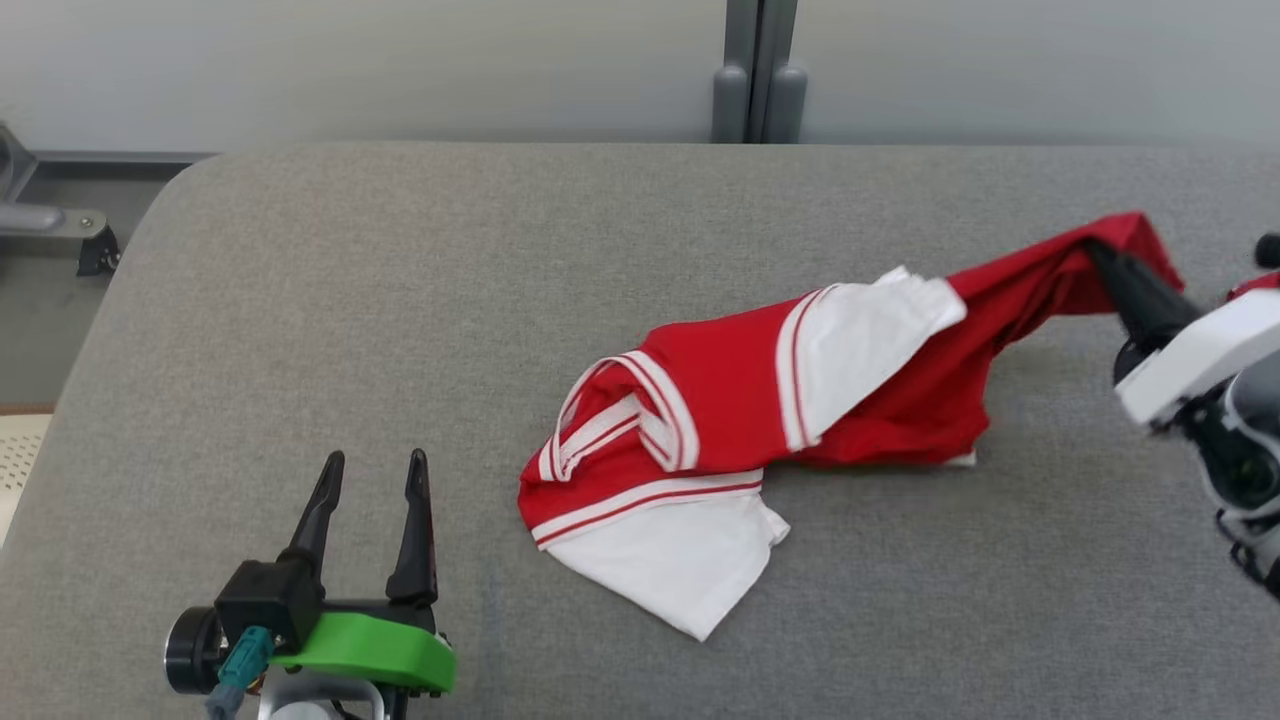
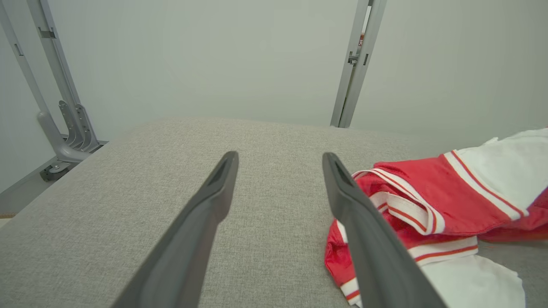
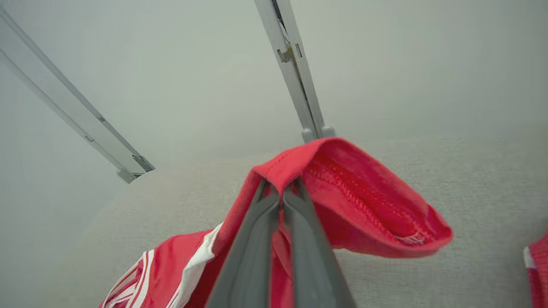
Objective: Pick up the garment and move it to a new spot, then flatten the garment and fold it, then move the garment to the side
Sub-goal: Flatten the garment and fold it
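Right hand [image 3: 281,190] clamps the raised red hem of the crumpled red-and-white garment [image 1: 730,390] with striped trim

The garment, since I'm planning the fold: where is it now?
Head view: the garment lies crumpled right of centre on the grey table, its red hem pinched by the right gripper.

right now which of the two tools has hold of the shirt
The right tool, shut on a red edge of the shirt, holding that end raised; the left tool stands open, apart from it.
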### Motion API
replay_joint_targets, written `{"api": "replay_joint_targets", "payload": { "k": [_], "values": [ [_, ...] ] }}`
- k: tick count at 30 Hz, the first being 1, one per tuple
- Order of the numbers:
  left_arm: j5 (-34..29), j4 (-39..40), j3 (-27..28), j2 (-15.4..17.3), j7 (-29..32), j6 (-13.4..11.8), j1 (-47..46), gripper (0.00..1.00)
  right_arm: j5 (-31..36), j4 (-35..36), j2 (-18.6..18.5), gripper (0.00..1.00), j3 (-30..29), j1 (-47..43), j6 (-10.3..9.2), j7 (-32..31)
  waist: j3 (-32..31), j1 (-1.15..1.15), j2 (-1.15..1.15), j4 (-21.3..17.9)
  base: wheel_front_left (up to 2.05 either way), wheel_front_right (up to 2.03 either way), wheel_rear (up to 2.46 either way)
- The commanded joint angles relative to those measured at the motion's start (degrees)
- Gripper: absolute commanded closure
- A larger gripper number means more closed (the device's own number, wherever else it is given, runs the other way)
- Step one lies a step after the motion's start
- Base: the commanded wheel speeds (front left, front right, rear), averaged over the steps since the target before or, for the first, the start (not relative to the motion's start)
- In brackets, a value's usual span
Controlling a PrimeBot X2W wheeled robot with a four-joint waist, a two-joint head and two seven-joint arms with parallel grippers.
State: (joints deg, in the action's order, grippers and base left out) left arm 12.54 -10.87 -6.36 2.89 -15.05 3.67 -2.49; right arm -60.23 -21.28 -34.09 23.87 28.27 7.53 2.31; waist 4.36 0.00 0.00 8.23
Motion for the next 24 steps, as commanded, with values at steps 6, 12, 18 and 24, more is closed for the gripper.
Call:
{"api": "replay_joint_targets", "payload": {
  "k": [6, 12, 18, 24],
  "values": [
    [1.8, -0.1, -3.2, 0.1, -0.2, -0.7, -4.3, 0.0, 0.4, -14.7, -2.1, 1.0, -1.7, 13.4, -0.07, -4.3, 9.1, 0.0, 0.0, 7.9, 0.0, 0.0, 0.0],
    [3.5, -0.9, -6.5, 0.0, -0.2, -1.8, -6.6, 0.0, 4.2, -34.1, 0.1, 0.0, -2.9, 22.4, -0.05, -2.5, 11.8, 0.0, 0.0, 11.4, 0.0, 0.0, 0.0],
    [3.5, -1.9, -6.7, 0.0, -0.2, -2.4, -6.3, 0.0, 7.8, -37.9, 4.0, 0.0, -0.1, 23.0, -0.05, 7.0, 9.0, 0.0, 0.0, 9.7, 0.0, 0.0, 0.0],
    [1.9, -2.7, -4.3, 0.1, -0.2, -1.6, -4.5, 0.0, 7.7, -28.7, 6.6, 0.0, 3.1, 16.9, -0.07, 12.4, 4.3, 0.0, 0.0, 3.8, 0.0, 0.0, 0.0]
  ]
}}
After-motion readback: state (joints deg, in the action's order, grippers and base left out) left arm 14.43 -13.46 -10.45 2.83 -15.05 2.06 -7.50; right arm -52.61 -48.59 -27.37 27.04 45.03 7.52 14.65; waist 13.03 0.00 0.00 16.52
